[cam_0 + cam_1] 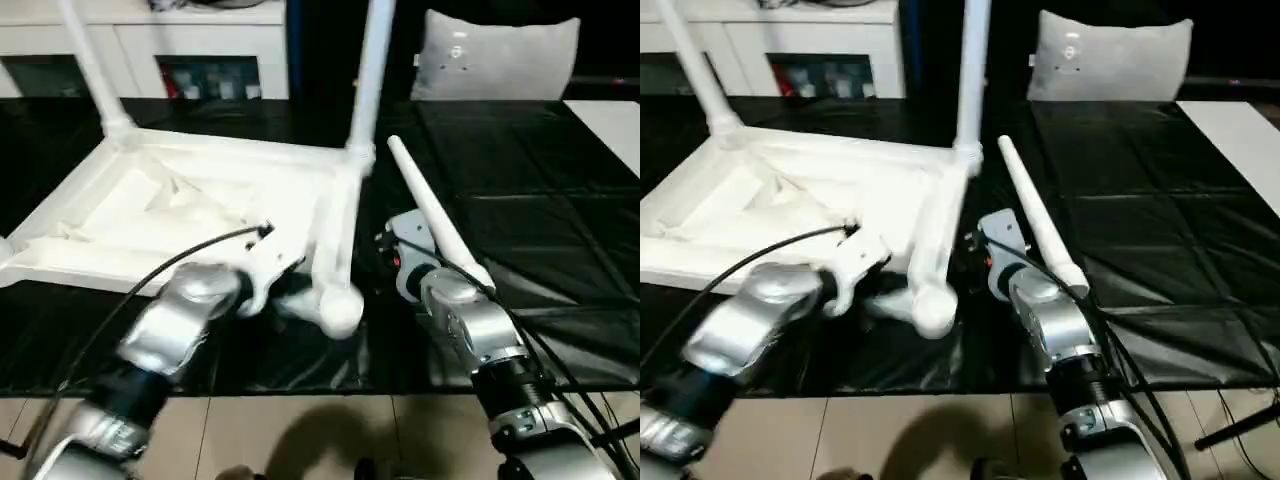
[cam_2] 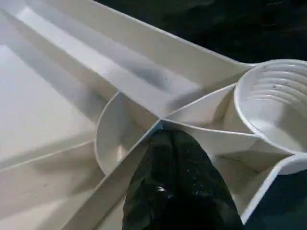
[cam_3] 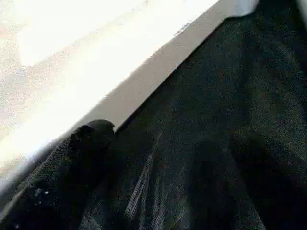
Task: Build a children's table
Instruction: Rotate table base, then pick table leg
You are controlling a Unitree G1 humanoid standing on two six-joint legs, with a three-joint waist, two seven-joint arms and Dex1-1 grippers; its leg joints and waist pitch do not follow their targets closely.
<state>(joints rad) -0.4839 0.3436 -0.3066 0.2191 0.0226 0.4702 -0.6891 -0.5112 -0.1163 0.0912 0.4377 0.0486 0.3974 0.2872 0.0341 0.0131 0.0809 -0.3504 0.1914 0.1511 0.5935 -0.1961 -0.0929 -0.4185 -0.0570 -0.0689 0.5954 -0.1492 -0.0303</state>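
Note:
The children's table lies upside down on the black work table, its white ribbed top (image 1: pixel 170 215) facing up. Two white legs stand upright in the far corner sockets, one on the left (image 1: pixel 95 70) and one on the right (image 1: pixel 368 80). A third, loose leg (image 1: pixel 435 220) lies slanted beside my right forearm. My left gripper (image 2: pixel 172 143) is shut on a thin rib of the top, next to the empty near right corner socket (image 2: pixel 273 105). My right gripper (image 3: pixel 172 143) stands open and empty on the black cover, just outside the top's right rim (image 3: pixel 144 76).
White cabinets (image 1: pixel 150 45) stand behind the work table and a grey cushion (image 1: pixel 495 60) sits at the back right. The black cover (image 1: pixel 540 190) stretches bare to the right. Light floor (image 1: pixel 330 430) shows below the table's front edge.

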